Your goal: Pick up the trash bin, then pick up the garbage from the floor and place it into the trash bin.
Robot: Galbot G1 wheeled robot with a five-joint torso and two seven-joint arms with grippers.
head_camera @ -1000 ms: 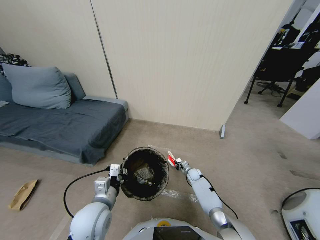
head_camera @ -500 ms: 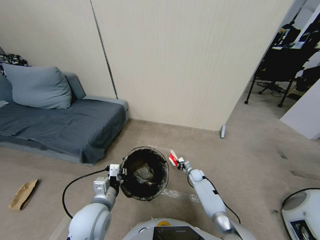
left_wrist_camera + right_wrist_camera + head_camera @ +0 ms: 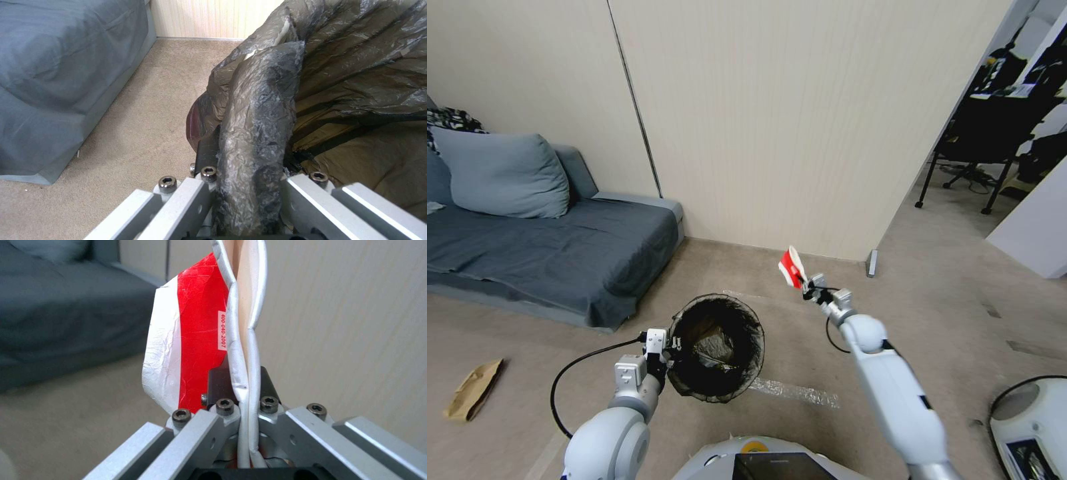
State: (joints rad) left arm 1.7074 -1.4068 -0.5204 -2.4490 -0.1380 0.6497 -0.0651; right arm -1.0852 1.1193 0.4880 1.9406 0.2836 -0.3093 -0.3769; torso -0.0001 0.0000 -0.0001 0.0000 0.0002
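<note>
1. Right gripper raised in mid-air, jaws pinched on a flattened red-and-white paper cup that sticks up beyond the fingertips; in the right wrist view the cup squeezed flat between the pads

2. Below and to the left of that gripper, the trash bin, black bag liner folded over its rim, dark crumpled litter lying at its bottom

3. Left gripper clamped on the bin's near-left rim; in the left wrist view the bag-covered rim pressed between the fingers, liner bunched around them

4. Beneath the bin, beige carpet with a strip of clear tape just to the bin's right

5. Well to the left of the left gripper, a crumpled brown paper bag flat on the carpet

6. Beyond the paper bag, a grey sofa with a cushion, set against a pale panelled wall
</note>
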